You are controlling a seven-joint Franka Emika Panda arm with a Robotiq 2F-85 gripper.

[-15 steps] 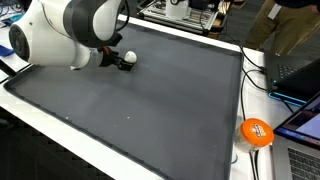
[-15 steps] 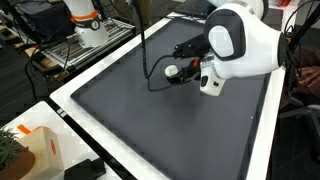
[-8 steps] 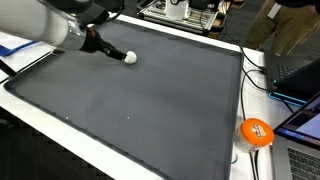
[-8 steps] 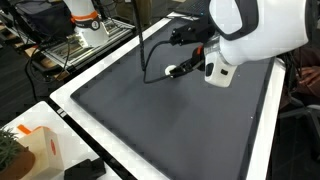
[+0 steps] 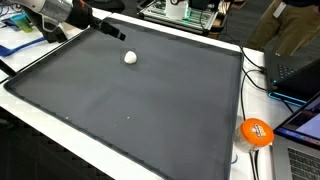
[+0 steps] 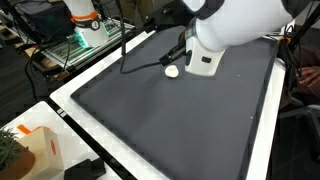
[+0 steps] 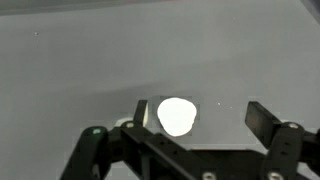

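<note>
I find the gripper [image 5: 117, 34] raised above the far left part of the grey mat [image 5: 160, 115], clear of its surface. The arm [image 5: 50, 12] enters from the upper left corner of an exterior view and slants down toward the mat. In an exterior view the arm's white link [image 6: 235, 30] fills the upper right, hanging over the mat's far side. The fingertips are hard to make out there.

In the wrist view the jaws stand wide apart and hold nothing. The white ball [image 7: 177, 116] lies on the mat beneath them, showing closer to one finger [image 7: 140, 112] than to the other. In both exterior views the white ball [image 5: 130, 57] [image 6: 172, 70] rests alone on the mat, near the gripper but apart from it. An orange object [image 5: 256, 132] sits off the mat, well apart.
</note>
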